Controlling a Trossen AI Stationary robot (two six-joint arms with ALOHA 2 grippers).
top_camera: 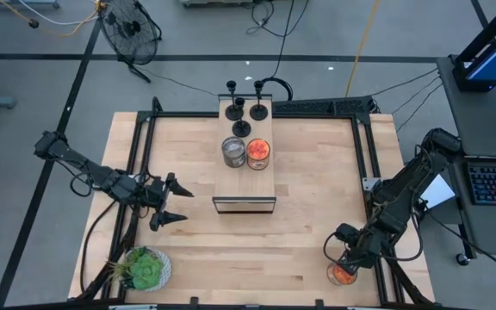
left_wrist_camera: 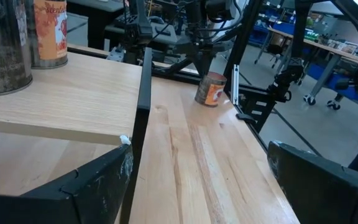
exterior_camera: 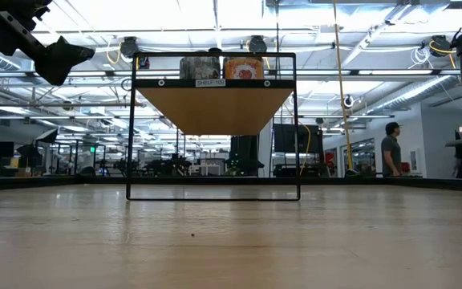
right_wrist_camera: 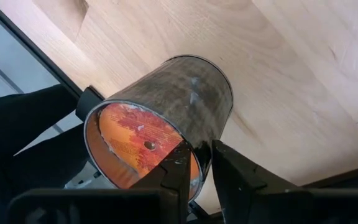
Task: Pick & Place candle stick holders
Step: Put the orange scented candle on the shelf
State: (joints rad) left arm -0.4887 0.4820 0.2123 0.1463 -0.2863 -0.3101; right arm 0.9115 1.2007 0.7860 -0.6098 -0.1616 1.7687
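Three black candle stick holders stand by their round bases on the far end of the wooden shelf, behind a grey jar and an orange jar. My left gripper is open and empty, left of the shelf and above the table; it also shows in the low view. My right gripper is at the table's near right corner, part open around the rim of a third glass jar with orange wax. That jar also shows in the left wrist view. My right gripper straddles the glass jar's wall at its rim, one finger inside over the orange wax and one outside. The fingers come from above, pointing down. The jar is near the table's edge, standing upright on the table.
A green plant in a pot sits at the near left corner. A black metal frame runs along the table's edges. Bare wood lies between the shelf and the near edge. A person stands far off in the room.
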